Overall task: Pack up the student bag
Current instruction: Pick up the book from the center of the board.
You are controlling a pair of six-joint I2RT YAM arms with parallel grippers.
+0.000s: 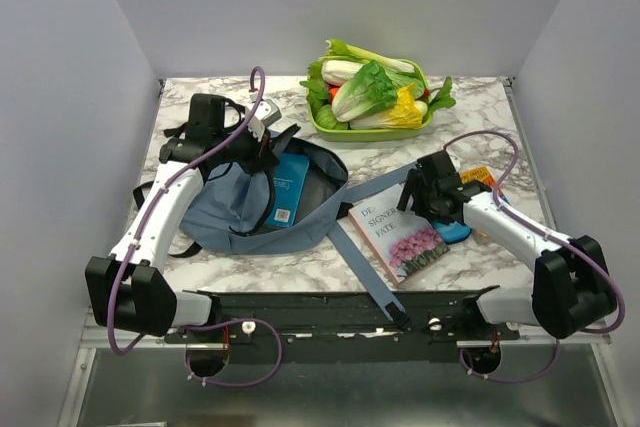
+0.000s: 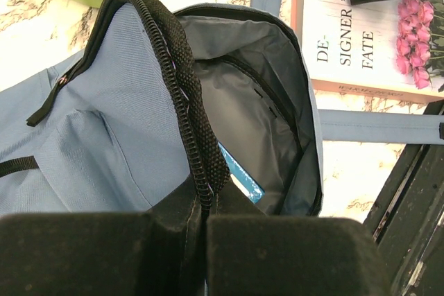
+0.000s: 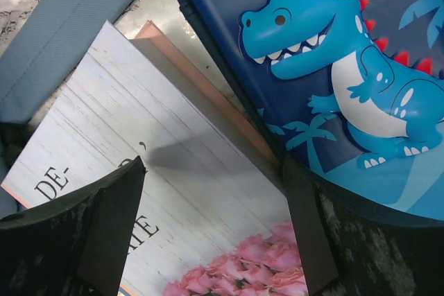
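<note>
The grey-blue student bag (image 1: 235,209) lies open on the left of the table with a teal book (image 1: 291,185) inside it. My left gripper (image 1: 262,150) is shut on the bag's black zipper edge (image 2: 194,136) and holds the mouth open; the teal book (image 2: 241,175) shows deep inside. A white book with pink roses (image 1: 402,237) lies to the right of the bag. My right gripper (image 3: 215,171) stands open just above this white book's right edge, one finger to each side of that edge. A blue dinosaur pencil case (image 3: 333,67) lies against the book's right edge.
A green tray of vegetables (image 1: 322,125) stands at the back centre. A long bag strap (image 1: 368,269) runs toward the near edge beside the white book. An orange item (image 1: 478,175) lies behind the right arm. Grey walls close in on both sides.
</note>
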